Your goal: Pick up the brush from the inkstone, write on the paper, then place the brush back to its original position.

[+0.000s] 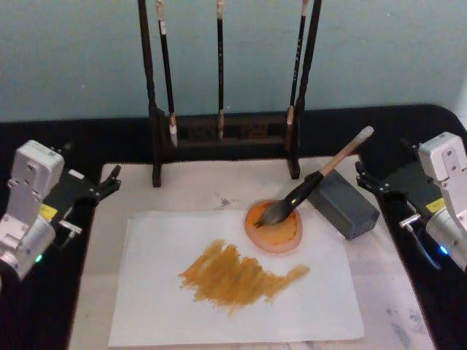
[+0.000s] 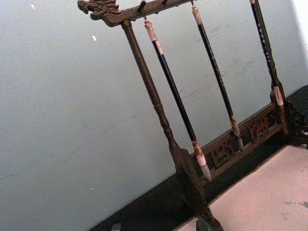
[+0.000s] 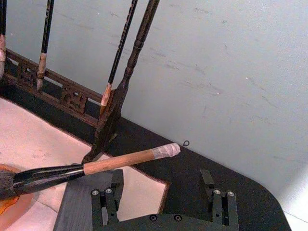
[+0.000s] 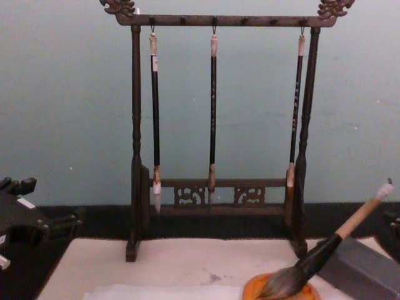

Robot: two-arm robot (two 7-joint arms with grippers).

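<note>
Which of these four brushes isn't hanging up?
The thick tan-handled brush: its bristles rest in the round orange dish and its handle leans on the grey block, while three thin dark brushes hang from the wooden rack.

Brush (image 1: 321, 178) leans, bristles in inkstone (image 1: 255, 232), seemingly overlapping smeared paper (image 1: 160, 306).

The head view looks forward and steeply down from above, taking in the whole paper (image 1: 168, 299), the dish (image 1: 271, 245), the brush (image 1: 321, 177) and the foot of the rack (image 1: 222, 140), with the left gripper (image 1: 111, 182) and right gripper (image 1: 365, 179) at its side edges; the chest view sits low and faces level across the table, showing the rack at full height against the wall (image 4: 62, 94); both views share the dish, brush and rack; the left wrist view, tilted, faces the rack's left post from near; the right wrist view looks over its own parted fingers (image 3: 207, 183) at the brush handle, very close, with the rack's right post behind it.
</note>
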